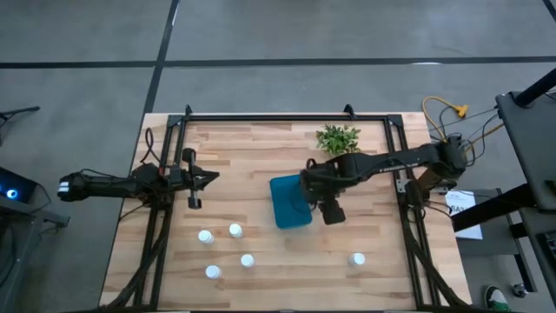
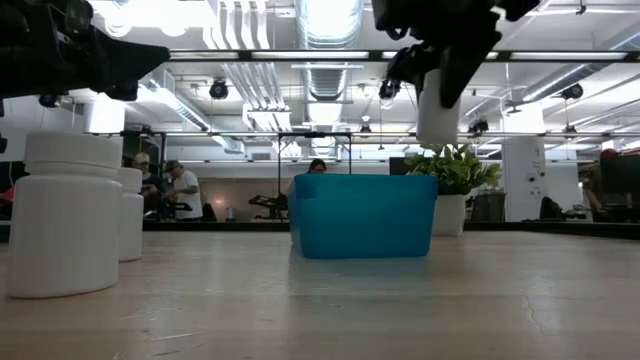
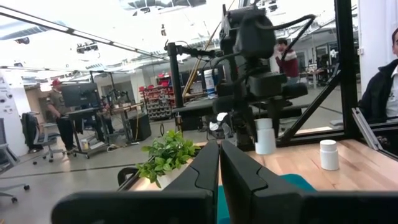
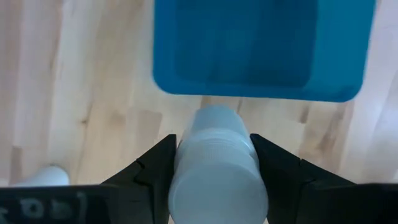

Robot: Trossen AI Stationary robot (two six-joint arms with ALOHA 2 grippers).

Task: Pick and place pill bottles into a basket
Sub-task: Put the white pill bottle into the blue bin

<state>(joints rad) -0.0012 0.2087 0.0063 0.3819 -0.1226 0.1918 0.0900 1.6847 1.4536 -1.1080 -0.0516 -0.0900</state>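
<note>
Now the right hand (image 2: 437, 75) is clamped on an upright pill bottle (image 2: 437, 110), long axis vertical, above the basket (image 2: 362, 215) rim; the left hand (image 1: 193, 178), fingers together, waits near the surface's (image 1: 261, 287) left edge.

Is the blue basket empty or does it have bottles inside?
Empty, going by the right wrist view: the basket shows only bare blue floor. The right gripper holds a pill bottle above the table beside it.

White bottles (image 1: 235, 229) with white caps stand on a pale wood-grain table (image 1: 261, 156). The basket (image 1: 289, 202) is teal-blue, the plant (image 1: 338, 137) green, both arms (image 1: 382, 163) dark, nearly black.
</note>
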